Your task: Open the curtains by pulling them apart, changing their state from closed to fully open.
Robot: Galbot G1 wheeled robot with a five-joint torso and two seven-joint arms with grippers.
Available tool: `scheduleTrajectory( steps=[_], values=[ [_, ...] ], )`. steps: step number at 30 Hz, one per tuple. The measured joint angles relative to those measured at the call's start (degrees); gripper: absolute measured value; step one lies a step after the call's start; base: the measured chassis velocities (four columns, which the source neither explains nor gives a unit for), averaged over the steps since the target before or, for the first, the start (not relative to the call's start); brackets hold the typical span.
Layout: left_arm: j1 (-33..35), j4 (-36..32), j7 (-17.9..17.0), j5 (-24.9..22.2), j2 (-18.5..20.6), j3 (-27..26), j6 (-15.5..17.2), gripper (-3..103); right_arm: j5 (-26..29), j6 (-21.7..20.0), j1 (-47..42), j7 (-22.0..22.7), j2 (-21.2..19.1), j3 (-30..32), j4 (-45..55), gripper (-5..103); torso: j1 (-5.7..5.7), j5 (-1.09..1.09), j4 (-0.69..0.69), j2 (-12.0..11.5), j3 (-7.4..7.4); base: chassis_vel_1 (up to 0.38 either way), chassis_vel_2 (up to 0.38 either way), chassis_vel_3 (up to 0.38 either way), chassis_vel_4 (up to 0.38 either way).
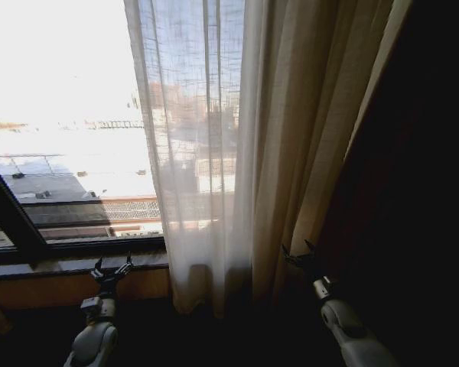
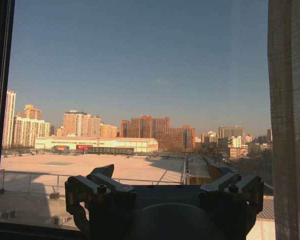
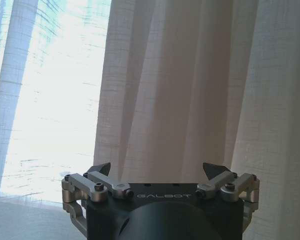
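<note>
Nearest to me, low in the head view, stand the two arms of the robot. The left claw (image 1: 112, 269) is raised in front of the window sill (image 1: 69, 264), its fingers spread open and empty; in the left wrist view the same claw (image 2: 162, 176) points at the bare glass, with nothing between its tips. The right claw (image 1: 299, 254) is lifted just before the lower folds of the curtains (image 1: 214, 153), also open and holding nothing. In the right wrist view this claw (image 3: 159, 168) faces the pleated cloth closely, but I cannot tell if a tip touches it.

The curtains hang gathered from the middle of the window toward the right, thin and pale, with light passing through the left part. A dark drape (image 1: 413, 191) hangs at their right side. Left of the curtains the window (image 1: 61, 115) is uncovered, and far behind it lie flat roofs and city buildings (image 2: 140, 130) under a blue sky.
</note>
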Motion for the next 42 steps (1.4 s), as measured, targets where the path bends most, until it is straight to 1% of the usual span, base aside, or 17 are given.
scheduleTrajectory(
  steps=[2, 4, 6, 10, 12, 15, 19, 20, 21, 23, 28, 30, 33, 35, 37, 41, 42],
  values=[
    [0.0, 0.0, 0.0, 0.0, 0.0, 0.0, 0.0, 100, 0.01, 0.09, 0.28, -0.41, -0.01, -0.09, -0.41, 100, 0.0, 0.05, -0.01, 0.0, 0.0, 0.35, 0.271, -0.355, -0.267],
    [0.0, 0.0, 0.0, 0.0, 0.0, 0.0, 0.0, 100, 0.01, 0.14, 0.39, -0.52, 0.0, -0.14, -0.55, 100, 0.0, 0.04, 0.0, 0.0, 0.0, 0.357, 0.281, -0.335, -0.275],
    [0.0, 0.0, 0.0, 0.0, 0.0, 0.0, 0.0, 100, 0.01, 0.25, 0.61, -0.83, 0.0, -0.2, -0.78, 100, 0.0, -0.01, 0.0, 0.0, 0.0, 0.33, 0.295, -0.348, -0.293],
    [0.0, 0.0, 0.0, 0.0, 0.0, 0.0, 0.0, 100, 0.01, 0.29, 1.15, -1.18, 0.07, -0.47, -1.31, 100, 0.01, 0.05, -0.01, -0.01, 0.01, 0.36, 0.339, -0.371, -0.339],
    [0.0, 0.0, 0.0, 0.0, 0.0, 0.0, 0.0, 100, 0.0, 0.38, 1.67, -1.27, 0.2, -0.71, -1.73, 100, 0.01, -0.02, -0.01, 0.0, 0.0, 0.374, 0.332, -0.378, -0.35],
    [0.0, 0.0, 0.0, 0.0, 0.0, 0.0, 0.0, 100, -0.01, 0.47, 2.0, -1.48, 0.3, -0.96, -2.12, 100, 0.01, 0.04, 0.0, 0.0, 0.01, 0.387, 0.349, -0.379, -0.35],
    [0.0, 0.0, 0.0, 0.0, 0.0, 0.0, 0.0, 100, -0.15, 0.61, 2.3, -1.73, 0.44, -1.15, -2.54, 100, 0.02, 0.02, 0.0, -0.01, 0.01, 0.381, 0.328, -0.391, -0.337],
    [0.0, 0.0, 0.0, 0.0, 0.0, 0.0, 0.0, 100, -0.15, 0.77, 2.43, -1.74, 0.5, -1.31, -2.74, 100, 0.02, 0.03, 0.0, -0.01, 0.01, 0.363, 0.326, -0.367, -0.342],
    [0.0, 0.0, 0.0, 0.0, 0.0, 0.0, 0.0, 100, 0.09, 1.82, 2.83, -1.17, 0.62, -1.83, -3.18, 100, 0.01, -0.01, 0.0, 0.0, 0.0, 0.352, 0.349, -0.367, -0.337],
    [0.0, 0.0, 0.0, 0.0, 0.0, 0.0, 0.0, 100, 0.41, 2.47, 3.3, -0.53, 0.81, -2.18, -3.62, 100, 0.0, 0.03, -0.01, 0.0, 0.0, 0.356, 0.338, -0.346, -0.316],
    [0.0, 0.0, -0.02, 0.0, 0.0, -0.01, 0.0, 100, 0.53, 3.11, 3.9, -0.67, 0.92, -2.4, -4.38, 100, 0.01, 0.0, 0.02, 0.0, 0.0, 0.256, 0.275, -0.296, -0.214],
    [0.0, 0.0, -0.03, 0.0, 0.01, -0.02, 0.0, 100, 0.57, 3.73, 4.25, -1.19, 0.96, -2.44, -5.1, 100, 0.01, -0.04, 0.01, 0.0, -0.01, 0.148, 0.14, -0.112, -0.139],
    [0.0, 0.01, -0.03, 0.0, 0.01, -0.02, 0.0, 100, 0.52, 3.84, 4.37, -2.27, 1.0, -2.43, -5.57, 100, 0.01, -0.03, 0.01, 0.0, 0.0, 0.064, 0.056, -0.047, -0.071],
    [0.0, 0.0, -0.02, 0.0, 0.0, -0.01, 0.0, 100, 0.17, 4.67, 4.61, -5.07, 1.11, -2.22, -6.79, 100, 0.02, 0.02, -0.01, -0.01, 0.0, 0.0, 0.0, 0.0, 0.0],
    [0.0, 0.0, 0.0, 0.0, -0.01, 0.01, 0.0, 100, 0.33, 5.41, 4.81, -6.38, 1.21, -2.31, -7.52, 100, 0.01, 0.08, -0.03, -0.01, 0.01, -0.036, -0.023, 0.026, 0.008],
    [0.0, 0.0, 0.03, 0.0, -0.01, 0.03, 0.0, 100, 0.41, 5.52, 5.1, -6.98, 1.41, -2.79, -7.74, 100, 0.0, 0.03, -0.04, 0.0, 0.0, -0.088, -0.039, 0.095, 0.014],
    [0.0, -0.01, 0.03, 0.0, -0.01, 0.02, 0.0, 100, 0.46, 5.54, 5.21, -6.98, 1.51, -3.04, -7.74, 100, 0.0, 0.04, -0.03, 0.0, 0.0, -0.077, -0.005, 0.037, -0.026]
  ],
)
